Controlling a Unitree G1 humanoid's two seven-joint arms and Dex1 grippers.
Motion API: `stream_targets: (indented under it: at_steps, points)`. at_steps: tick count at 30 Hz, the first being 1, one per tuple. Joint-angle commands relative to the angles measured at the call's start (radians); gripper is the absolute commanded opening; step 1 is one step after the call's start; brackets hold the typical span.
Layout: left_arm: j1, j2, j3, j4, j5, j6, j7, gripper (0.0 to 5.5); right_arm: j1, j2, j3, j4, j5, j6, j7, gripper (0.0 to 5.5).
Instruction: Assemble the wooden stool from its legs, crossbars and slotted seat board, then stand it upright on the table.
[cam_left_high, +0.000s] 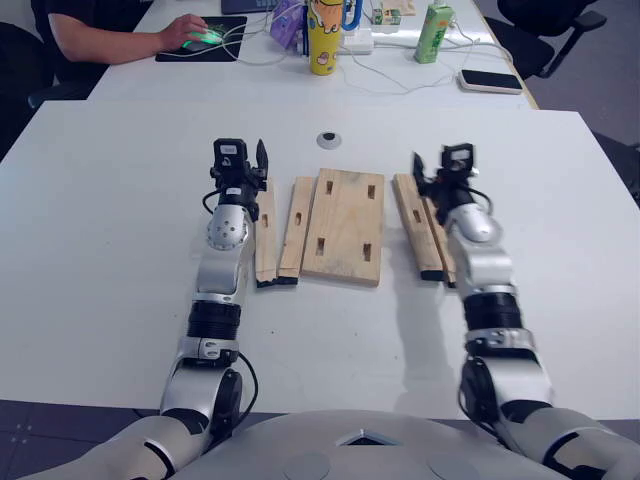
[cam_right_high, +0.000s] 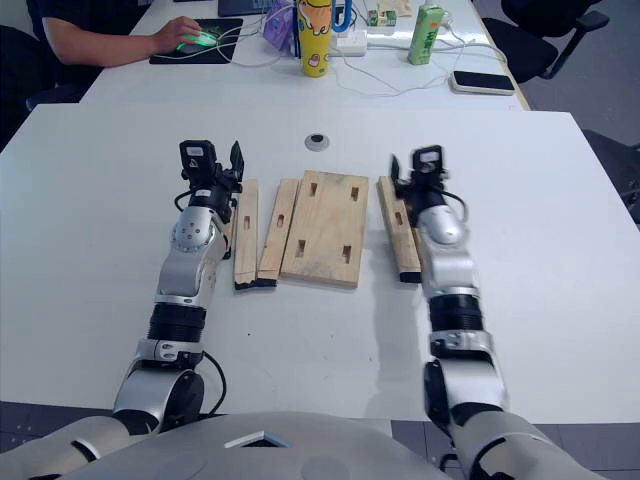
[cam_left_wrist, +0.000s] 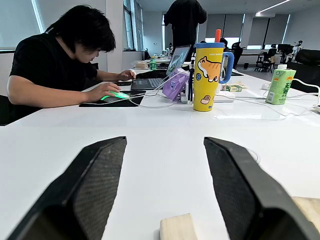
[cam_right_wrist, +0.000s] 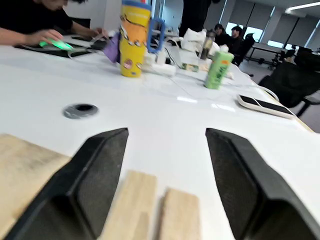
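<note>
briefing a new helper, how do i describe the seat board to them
Start at the nearer white table. The seat board lies flat at its middle, flanked by narrow strips. It alone is wide, with four slots.

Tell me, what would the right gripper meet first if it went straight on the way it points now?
Probably nothing close: the right gripper points over bare table. Farther on, the green carton seems roughly in line.

Seat board (cam_left_high: 345, 225) pale natural wood, four darker slots. Legs (cam_left_high: 280, 232) same pale wood, black end tips. Worktop (cam_left_high: 110, 220) plain white. Left tool (cam_left_wrist: 165, 145) and right tool (cam_right_wrist: 167, 134) black, pads (cam_left_wrist: 95, 180) fine mesh texture. Cup (cam_left_high: 324, 38) yellow, blue handle (orange cat print). Carton (cam_left_high: 433, 32) green.
</note>
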Motion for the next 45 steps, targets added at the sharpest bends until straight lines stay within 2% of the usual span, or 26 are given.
stream_targets:
  at_steps: [1, 8, 16, 31, 39, 45]
  points:
    - [0.051, -0.001, 0.002, -0.037, 0.003, 0.016, 0.004, 2.88, 0.065, -0.107, -0.021, -0.105, 0.054, 0.127, 0.125, 2.89]
    - [0.075, -0.002, -0.002, -0.073, -0.001, 0.044, -0.009, 2.88, 0.143, -0.238, -0.038, -0.052, 0.069, 0.257, 0.238, 2.89]
    - [0.076, 0.0, -0.006, -0.073, 0.002, 0.053, -0.018, 2.88, 0.152, -0.23, -0.047, -0.007, 0.094, 0.292, 0.248, 2.89]
    - [0.093, -0.003, -0.004, -0.077, 0.001, 0.051, -0.017, 2.88, 0.17, -0.235, 0.042, -0.041, 0.098, 0.353, 0.355, 2.89]
    - [0.077, -0.001, -0.009, -0.065, 0.003, 0.05, -0.023, 2.88, 0.171, -0.204, 0.105, 0.032, 0.023, 0.408, 0.251, 2.89]
    - [0.073, 0.005, -0.004, -0.063, 0.004, 0.049, -0.022, 2.88, 0.168, -0.156, 0.051, 0.022, 0.149, 0.656, 0.251, 1.92]
